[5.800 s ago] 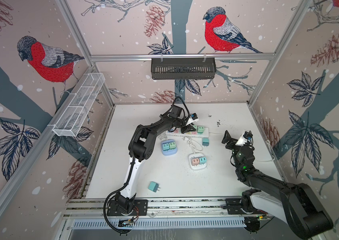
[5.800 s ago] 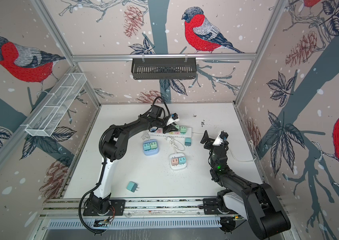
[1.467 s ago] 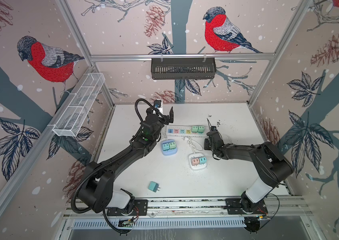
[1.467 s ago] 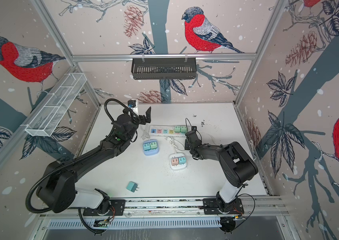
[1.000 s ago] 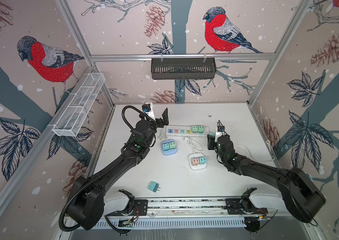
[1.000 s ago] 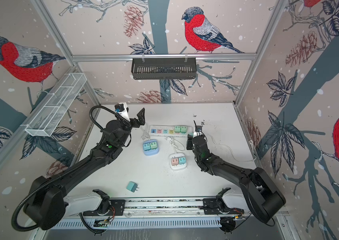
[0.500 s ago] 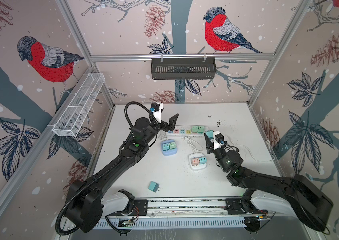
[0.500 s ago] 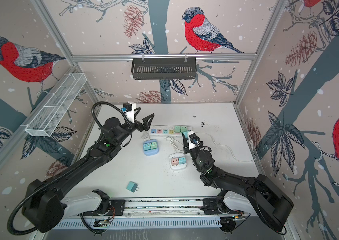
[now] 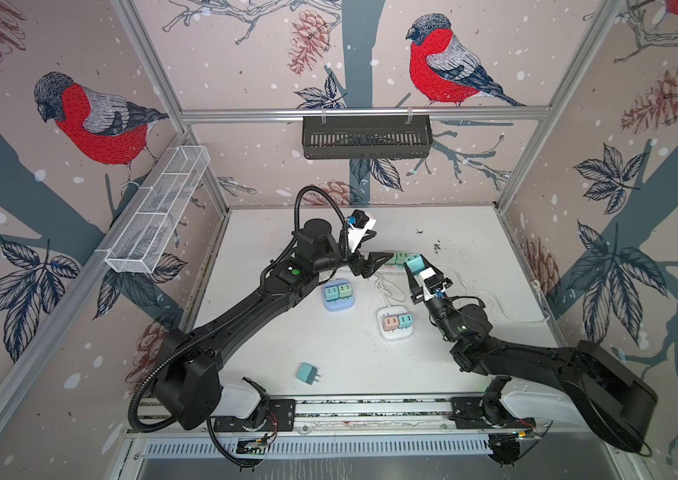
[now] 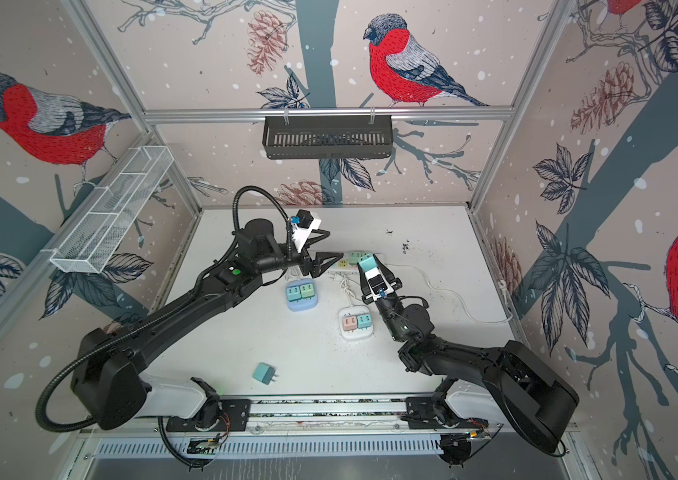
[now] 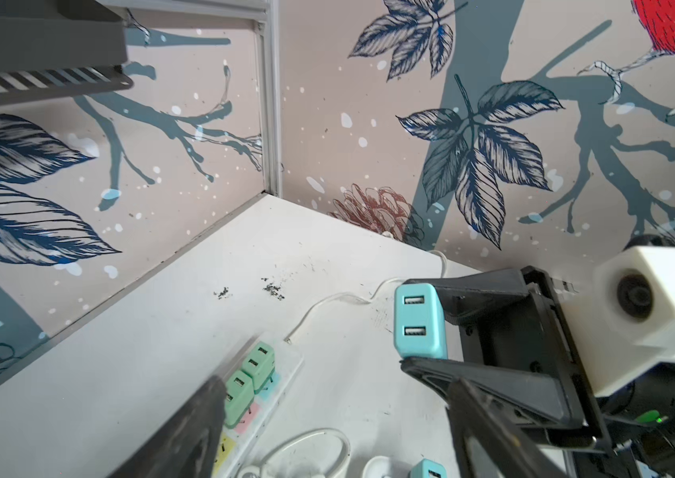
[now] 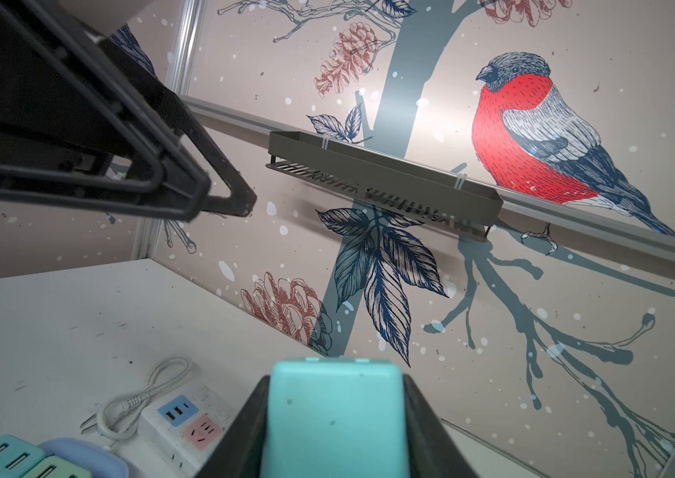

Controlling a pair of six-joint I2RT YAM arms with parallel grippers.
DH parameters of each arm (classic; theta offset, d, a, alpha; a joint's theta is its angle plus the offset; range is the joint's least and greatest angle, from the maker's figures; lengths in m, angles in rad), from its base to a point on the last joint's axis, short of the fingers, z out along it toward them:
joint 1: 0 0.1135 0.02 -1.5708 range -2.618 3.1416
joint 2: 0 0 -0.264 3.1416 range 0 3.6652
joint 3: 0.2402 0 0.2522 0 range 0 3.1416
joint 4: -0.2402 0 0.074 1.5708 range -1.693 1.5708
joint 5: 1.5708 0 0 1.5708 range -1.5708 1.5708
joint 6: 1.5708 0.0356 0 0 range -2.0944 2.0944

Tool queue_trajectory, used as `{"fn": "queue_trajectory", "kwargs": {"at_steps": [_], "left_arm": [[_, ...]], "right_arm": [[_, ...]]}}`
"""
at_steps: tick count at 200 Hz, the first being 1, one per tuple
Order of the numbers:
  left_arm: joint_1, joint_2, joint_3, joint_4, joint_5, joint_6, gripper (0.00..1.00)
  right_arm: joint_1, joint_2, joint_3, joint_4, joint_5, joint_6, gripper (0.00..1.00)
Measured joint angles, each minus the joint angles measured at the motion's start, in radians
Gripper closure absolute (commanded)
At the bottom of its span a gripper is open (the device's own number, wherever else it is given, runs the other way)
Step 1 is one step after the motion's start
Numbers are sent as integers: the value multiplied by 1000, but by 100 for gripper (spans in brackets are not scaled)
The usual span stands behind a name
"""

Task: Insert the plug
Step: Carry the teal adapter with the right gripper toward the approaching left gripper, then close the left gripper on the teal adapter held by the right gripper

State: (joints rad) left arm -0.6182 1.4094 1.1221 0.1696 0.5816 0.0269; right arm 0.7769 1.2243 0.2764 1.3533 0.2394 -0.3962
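Two-port teal plug [image 11: 418, 327] in right tool [image 9: 415, 266], left tool [image 10: 335, 244] parted nearby

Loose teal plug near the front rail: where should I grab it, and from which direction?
Grip the loose teal plug by its blocky body, straight down from above, across the sides flanking the prongs. It lies flat on the table, prongs sticking out toward the right arm's side, so keep that end clear.
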Motion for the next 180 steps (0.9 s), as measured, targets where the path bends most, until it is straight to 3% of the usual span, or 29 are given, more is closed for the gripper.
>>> {"fn": "queue_trajectory", "kwargs": {"at_steps": [102, 180], "left_arm": [[-40, 86, 89, -133, 121, 52, 24], [-45, 122, 128, -182, 152, 79, 31]], "right_arm": [[40, 83, 48, 39, -55, -55, 96], [65, 126, 84, 47, -58, -82, 96]]}}
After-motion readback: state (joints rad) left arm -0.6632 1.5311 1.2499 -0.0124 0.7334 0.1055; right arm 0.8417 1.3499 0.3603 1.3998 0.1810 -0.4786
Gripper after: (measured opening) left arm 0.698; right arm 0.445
